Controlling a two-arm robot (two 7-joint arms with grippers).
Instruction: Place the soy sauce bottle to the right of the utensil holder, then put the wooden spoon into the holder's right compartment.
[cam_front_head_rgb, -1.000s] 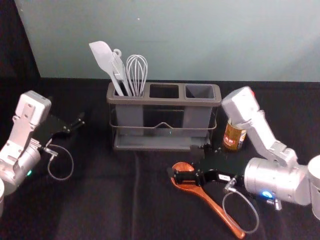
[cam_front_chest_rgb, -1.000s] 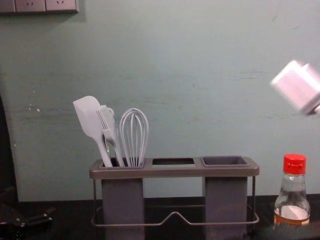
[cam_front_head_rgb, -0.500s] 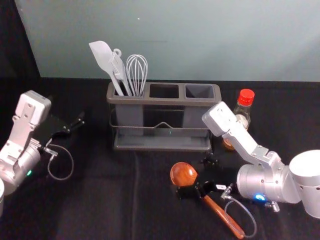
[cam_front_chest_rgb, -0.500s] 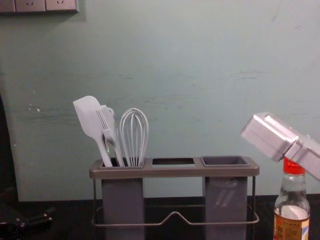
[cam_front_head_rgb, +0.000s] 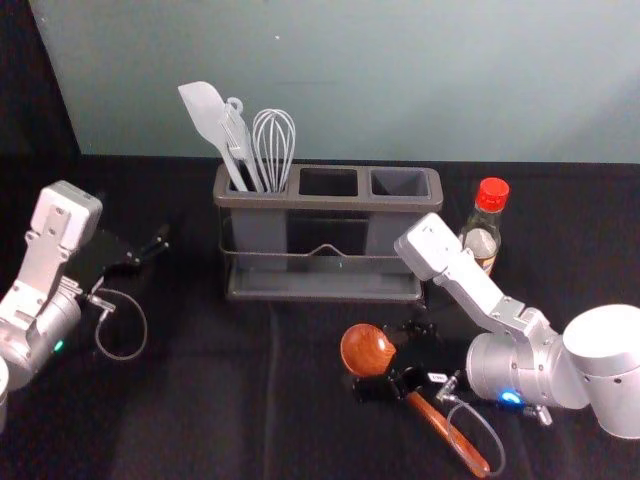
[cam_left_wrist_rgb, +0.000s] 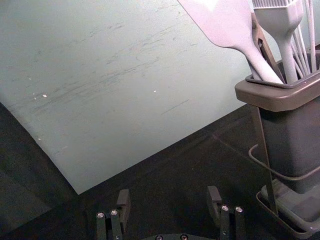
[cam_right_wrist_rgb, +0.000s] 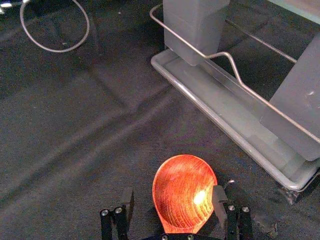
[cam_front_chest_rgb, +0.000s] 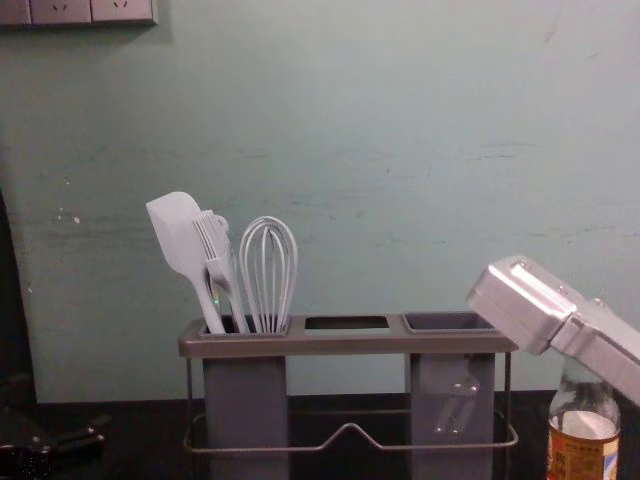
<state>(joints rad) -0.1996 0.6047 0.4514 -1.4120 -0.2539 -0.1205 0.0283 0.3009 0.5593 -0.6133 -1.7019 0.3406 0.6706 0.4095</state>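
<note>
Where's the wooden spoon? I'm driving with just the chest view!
Observer: The wooden spoon lies in front of the utensil holder, its bowl nearer the holder than its handle.

Operator: Is my right gripper squeezing it?

Observer: No. In the right wrist view, the right gripper is open, with the spoon's bowl between its fingers.

Operator: And has the soy sauce got its lid on? My arm's in the way!

Observer: Yes, a red cap is on the soy sauce bottle.
</note>
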